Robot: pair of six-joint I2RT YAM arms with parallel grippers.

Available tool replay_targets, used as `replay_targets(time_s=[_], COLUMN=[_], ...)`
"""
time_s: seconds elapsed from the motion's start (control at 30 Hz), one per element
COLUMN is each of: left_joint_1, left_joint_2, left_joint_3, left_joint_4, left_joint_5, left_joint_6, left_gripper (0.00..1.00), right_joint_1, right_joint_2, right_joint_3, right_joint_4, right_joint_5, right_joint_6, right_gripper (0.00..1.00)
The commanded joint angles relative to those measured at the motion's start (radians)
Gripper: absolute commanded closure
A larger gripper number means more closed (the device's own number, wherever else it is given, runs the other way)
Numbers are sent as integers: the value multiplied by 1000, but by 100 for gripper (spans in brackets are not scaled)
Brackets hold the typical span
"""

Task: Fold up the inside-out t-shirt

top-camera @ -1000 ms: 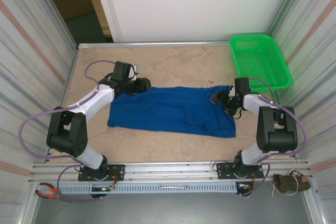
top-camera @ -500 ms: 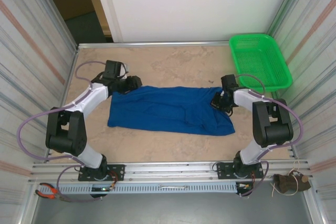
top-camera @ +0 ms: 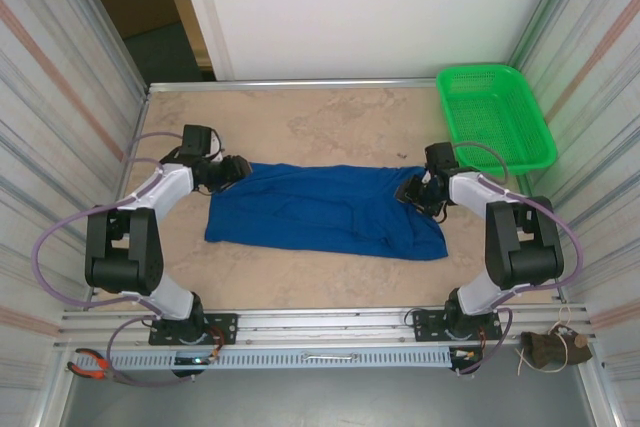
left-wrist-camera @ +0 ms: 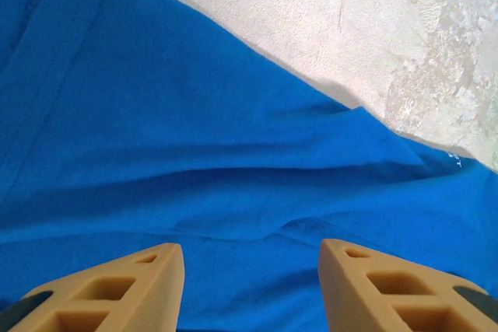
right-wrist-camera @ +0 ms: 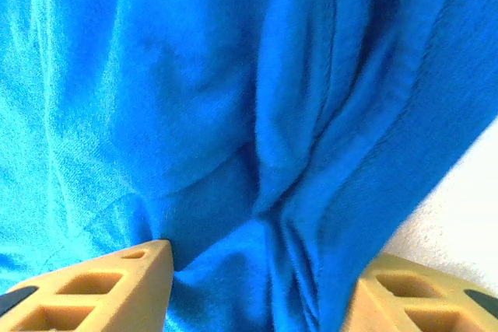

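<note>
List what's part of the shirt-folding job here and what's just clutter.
Job:
- blue t-shirt, laid out on the table
- left gripper, at its left end
- right gripper, at its right end

Lying about:
- green basket, far right corner
- red-handled pliers, near left edge

T-shirt [top-camera: 325, 209]: royal blue all over, plain, darker blue in folds. Tiny white mark [left-wrist-camera: 454, 159] near its edge in left wrist view.
Basket [top-camera: 495, 117]: bright green, mesh pattern.
Table [top-camera: 330, 122]: beige, pale blotchy stone pattern.
Left gripper [left-wrist-camera: 250, 258], right gripper [right-wrist-camera: 264, 262]: fingers [left-wrist-camera: 117, 293] tan-yellow.
Left arm [top-camera: 170, 185], right arm [top-camera: 520, 247]: black joints, white-grey links.
Cables [top-camera: 45, 237]: 2, pale purple.
Side walls [top-camera: 50, 77]: silver-grey stripes, pinkish bands.
Back wall [top-camera: 370, 7]: white.
Pliers [top-camera: 92, 365]: red handles.
</note>
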Motion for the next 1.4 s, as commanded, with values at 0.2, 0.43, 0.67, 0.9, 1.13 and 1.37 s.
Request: replay_targets(time_s=[0.2, 0.43, 0.67, 0.9, 1.13, 1.37], left_joint_1=[3, -1, -75, -223, -253, -161], left_joint_2=[-48, 10, 49, -17, -120, -86], left_joint_3=[-3, -23, -113, -229, -167, -8], left_joint_4=[-17, -8, 60, 87, 32, -42], left_joint_5=[10, 7, -11, -90, -125, -77], left_joint_6=[27, 37, -22, -130, -134, -36], left_gripper=[51, 50, 51, 51, 50, 46], right_joint_1=[91, 68, -10, -38, 63, 212], right_joint_2=[67, 29, -47, -126, -183, -161], right_joint_3=[17, 0, 34, 110, 236, 324], right_joint_4=[-73, -88, -160, -257, -366, -428], right_joint_5=[106, 133, 98, 106, 147, 235], right_joint_6=[20, 29, -19, -61, -60, -10], right_gripper=[60, 100, 100, 100, 100, 100])
